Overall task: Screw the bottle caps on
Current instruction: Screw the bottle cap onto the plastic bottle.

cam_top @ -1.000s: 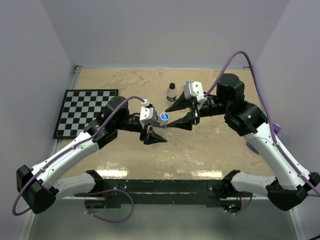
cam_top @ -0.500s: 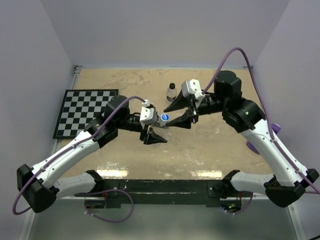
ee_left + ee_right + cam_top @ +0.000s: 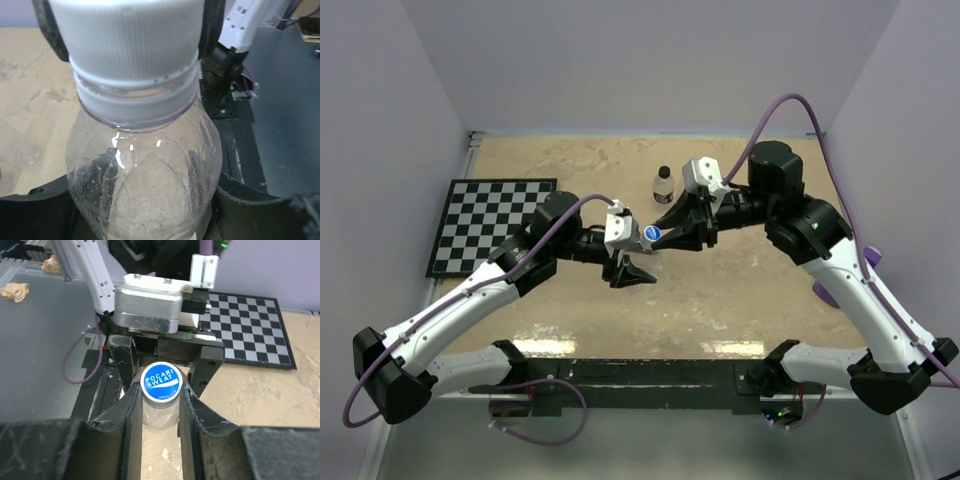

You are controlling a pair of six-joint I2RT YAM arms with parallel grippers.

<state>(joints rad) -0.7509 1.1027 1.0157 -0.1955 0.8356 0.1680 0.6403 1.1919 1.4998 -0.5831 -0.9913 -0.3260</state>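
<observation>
My left gripper (image 3: 640,256) is shut on a small clear bottle (image 3: 145,175), held upright above the table's middle. A blue cap (image 3: 160,382) with white lettering sits on its neck; from the side the cap (image 3: 125,35) shows a white ribbed wall. My right gripper (image 3: 159,390) comes in from the right and is shut on this cap (image 3: 653,233), one finger on each side. A second clear bottle (image 3: 663,185) with a black cap stands on the table behind the grippers.
A black-and-white checkered mat (image 3: 490,225) lies at the table's left. Purple objects (image 3: 825,295) lie at the right edge, partly under the right arm. The second bottle stands close behind the right gripper's fingers.
The right gripper's fingers have closed onto the blue cap and shifted slightly left. The left gripper has kept hold of the bottle, barely moving.
</observation>
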